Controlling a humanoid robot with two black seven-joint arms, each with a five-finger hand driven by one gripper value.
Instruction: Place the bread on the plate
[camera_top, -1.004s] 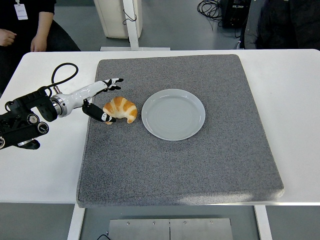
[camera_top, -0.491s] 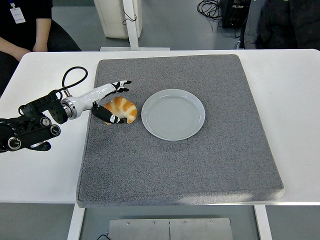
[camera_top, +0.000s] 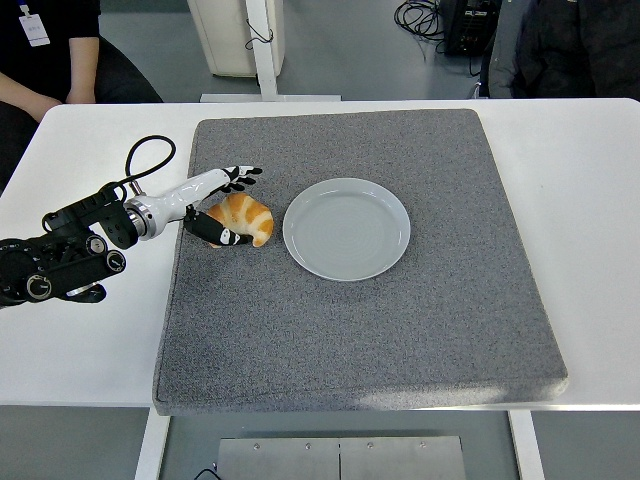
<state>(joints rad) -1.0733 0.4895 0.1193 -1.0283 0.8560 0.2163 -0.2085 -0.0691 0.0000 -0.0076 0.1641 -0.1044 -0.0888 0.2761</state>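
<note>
A golden croissant (camera_top: 245, 216) lies on the grey mat, just left of the empty pale-grey plate (camera_top: 346, 228). My left hand (camera_top: 232, 205) reaches in from the left and straddles the croissant's left end. Its fingers (camera_top: 243, 174) are spread past the bread's far side, and the black thumb (camera_top: 222, 234) lies along the near side. The hand is not closed on the bread. The croissant rests flat on the mat. My right hand is out of view.
The grey mat (camera_top: 400, 330) covers most of the white table (camera_top: 90, 340). A black cable (camera_top: 148, 153) loops above my left forearm. A seated person (camera_top: 60, 50) shows at the top left and another (camera_top: 580, 45) at the top right.
My left hand has moved right, towards the croissant, and now brackets its left end. The croissant and plate have not moved. The person at top left has shifted their arms.
</note>
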